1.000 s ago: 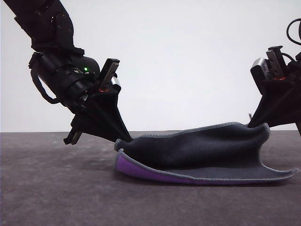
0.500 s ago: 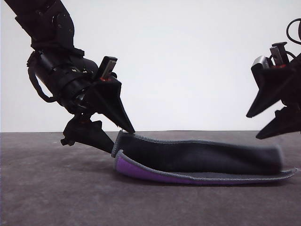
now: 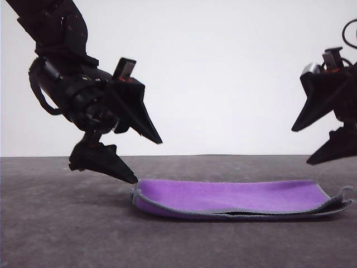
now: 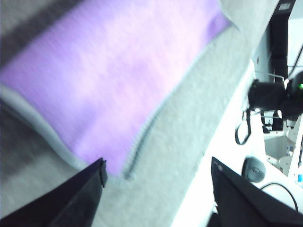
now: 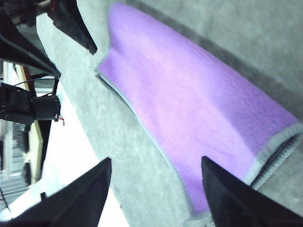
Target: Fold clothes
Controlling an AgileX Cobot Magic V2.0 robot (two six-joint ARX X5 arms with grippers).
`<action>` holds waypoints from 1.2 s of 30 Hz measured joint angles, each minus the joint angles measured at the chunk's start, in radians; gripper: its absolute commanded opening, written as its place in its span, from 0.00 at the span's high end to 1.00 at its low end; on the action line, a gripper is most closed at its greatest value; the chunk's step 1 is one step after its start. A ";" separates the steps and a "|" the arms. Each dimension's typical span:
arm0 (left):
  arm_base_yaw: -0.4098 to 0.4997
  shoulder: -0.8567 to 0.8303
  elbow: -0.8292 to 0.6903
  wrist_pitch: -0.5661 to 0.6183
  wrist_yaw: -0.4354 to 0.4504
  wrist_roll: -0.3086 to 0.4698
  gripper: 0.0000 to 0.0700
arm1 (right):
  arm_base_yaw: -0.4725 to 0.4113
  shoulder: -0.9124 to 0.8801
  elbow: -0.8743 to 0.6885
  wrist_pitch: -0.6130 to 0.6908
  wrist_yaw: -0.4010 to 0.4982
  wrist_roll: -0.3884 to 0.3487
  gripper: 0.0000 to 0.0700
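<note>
1 dark desk (image 3: 61,234) carries the whole scene, and on it lies the cloth (image 3: 234,196), folded over on itself with its purple face up and its grey edging around the rim. In the front view the 2 layers do not sit flush: a dark gap runs between them along the near edge, and the right end curls upward. That springy top layer is the main risk; left unpressed, it may lift or slide off the lower layer and undo the fold. The left tool (image 3: 146,161) hangs spread wide and empty just above the cloth's left end, its lower fingertip very near the hem, so any low motion could snag the hem and drag it. The right tool (image 3: 308,146), also spread and empty, hovers above the right end.
</note>
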 measured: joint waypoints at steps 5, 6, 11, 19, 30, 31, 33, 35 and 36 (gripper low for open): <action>0.001 -0.083 0.000 0.005 -0.006 0.005 0.38 | 0.000 -0.098 0.000 0.005 0.006 0.016 0.45; 0.003 -0.110 0.000 0.017 -0.016 0.004 0.38 | -0.002 -0.121 0.000 0.011 0.019 0.024 0.45; 0.022 -0.262 0.002 0.088 -0.206 -0.042 0.38 | -0.005 -0.264 0.000 0.048 0.139 0.102 0.45; 0.071 -0.497 0.005 0.092 -0.424 -0.098 0.38 | -0.008 -0.543 0.000 0.056 0.446 0.288 0.45; 0.161 -0.608 0.009 -0.010 -0.654 -0.114 0.38 | -0.011 -0.731 -0.136 0.147 0.497 0.414 0.45; 0.167 -0.608 0.009 -0.013 -0.655 -0.114 0.38 | -0.011 -0.726 -0.176 0.183 0.496 0.426 0.45; 0.172 -0.608 0.009 -0.013 -0.656 -0.114 0.38 | -0.011 -0.712 -0.258 0.270 0.493 0.454 0.45; 0.172 -0.608 0.009 -0.013 -0.656 -0.114 0.38 | -0.011 -0.697 -0.334 0.358 0.480 0.486 0.45; 0.172 -0.608 0.009 -0.013 -0.656 -0.114 0.38 | -0.011 -0.689 -0.363 0.391 0.466 0.498 0.45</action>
